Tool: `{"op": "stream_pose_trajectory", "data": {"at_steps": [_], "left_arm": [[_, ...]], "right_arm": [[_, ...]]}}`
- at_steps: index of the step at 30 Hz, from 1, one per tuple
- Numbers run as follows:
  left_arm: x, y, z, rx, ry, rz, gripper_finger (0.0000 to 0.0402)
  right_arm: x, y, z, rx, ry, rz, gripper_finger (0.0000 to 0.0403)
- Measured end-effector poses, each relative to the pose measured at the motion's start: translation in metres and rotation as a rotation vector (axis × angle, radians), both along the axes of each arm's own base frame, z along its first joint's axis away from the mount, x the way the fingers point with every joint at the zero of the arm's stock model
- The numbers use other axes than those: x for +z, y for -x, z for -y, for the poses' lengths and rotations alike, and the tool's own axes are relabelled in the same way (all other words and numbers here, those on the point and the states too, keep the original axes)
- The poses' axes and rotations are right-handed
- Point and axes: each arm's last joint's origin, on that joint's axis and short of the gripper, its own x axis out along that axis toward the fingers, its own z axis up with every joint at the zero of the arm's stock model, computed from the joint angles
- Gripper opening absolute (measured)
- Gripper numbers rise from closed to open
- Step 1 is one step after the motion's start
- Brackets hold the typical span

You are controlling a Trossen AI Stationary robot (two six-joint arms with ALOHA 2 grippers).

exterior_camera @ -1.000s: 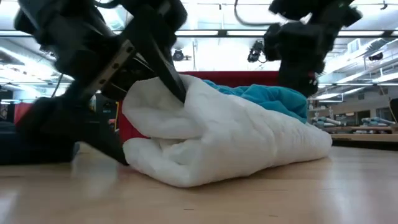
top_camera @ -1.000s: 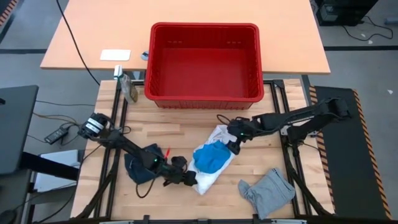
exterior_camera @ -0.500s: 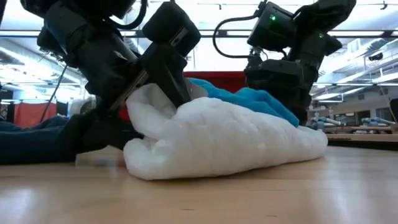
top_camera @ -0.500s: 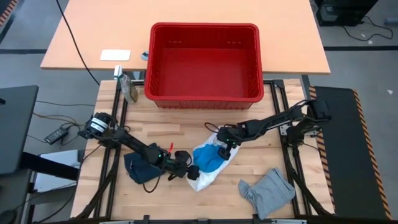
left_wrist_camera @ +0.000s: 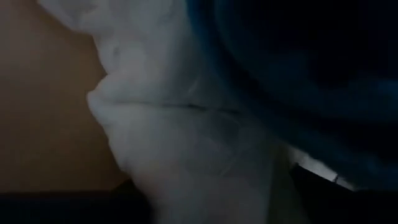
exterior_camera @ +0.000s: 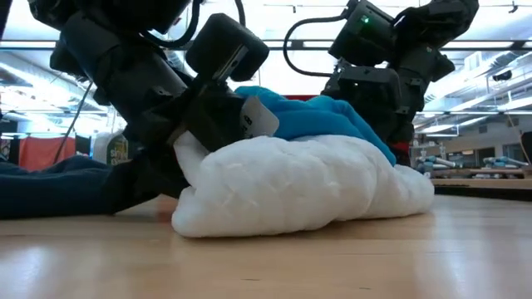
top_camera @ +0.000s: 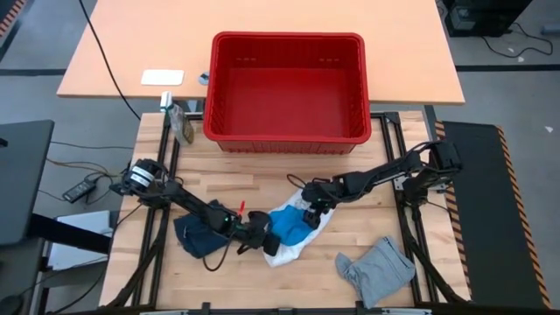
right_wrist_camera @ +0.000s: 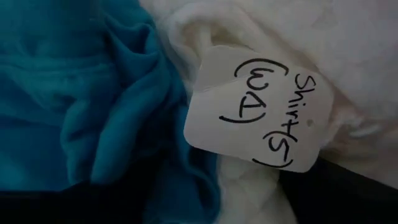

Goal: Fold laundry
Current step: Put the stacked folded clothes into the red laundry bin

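wooden slatted tabletop [top_camera: 262,179], big red plastic basket [top_camera: 287,86] at its far edge, empty, untouched. white crinkly cloth [top_camera: 296,241] with a bright blue cloth [top_camera: 290,225] on top sits mid-tabletop, more bunched than a second ago. dark navy cloth [top_camera: 194,236] under the left arm, grey cloth [top_camera: 378,267] near the front right, well apart. left claw [top_camera: 265,241] has slid in and is closing on the white cloth's edge, about half shut. right claw [top_camera: 311,211] moved in over the pile, jaws wide, holding nothing. looks like a fold grab starting.
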Motion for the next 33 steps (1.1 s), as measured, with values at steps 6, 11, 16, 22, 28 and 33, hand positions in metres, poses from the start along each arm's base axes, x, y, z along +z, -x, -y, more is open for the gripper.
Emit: {"op": "stream_pose_trajectory", "data": {"at_steps": [6,11,16,22,28,33], "left_arm": [[0.000,-0.001,-0.003,-0.011,-0.048,0.011,0.0135],[0.000,-0.001,-0.004,-0.005,-0.052,0.011,0.0082],[0.000,-0.002,-0.006,-0.011,-0.071,0.018,0.0048],[0.001,-0.003,-0.006,-0.004,-0.066,0.033,0.0048],[0.015,-0.003,-0.006,-0.017,-0.028,0.080,0.0048],[0.057,0.004,-0.011,-0.032,-0.007,0.175,0.0048]], "right_arm": [[0.000,0.000,-0.001,-0.034,-0.024,-0.011,0.0256],[0.000,0.000,-0.002,-0.038,-0.030,-0.015,0.0204],[0.000,0.000,-0.002,-0.033,-0.031,-0.006,0.0167],[0.001,-0.001,-0.003,-0.037,-0.059,0.001,0.0136],[0.022,0.005,-0.003,-0.059,-0.119,0.025,0.0080],[0.059,0.015,0.004,-0.065,-0.174,0.132,0.0068]]}}
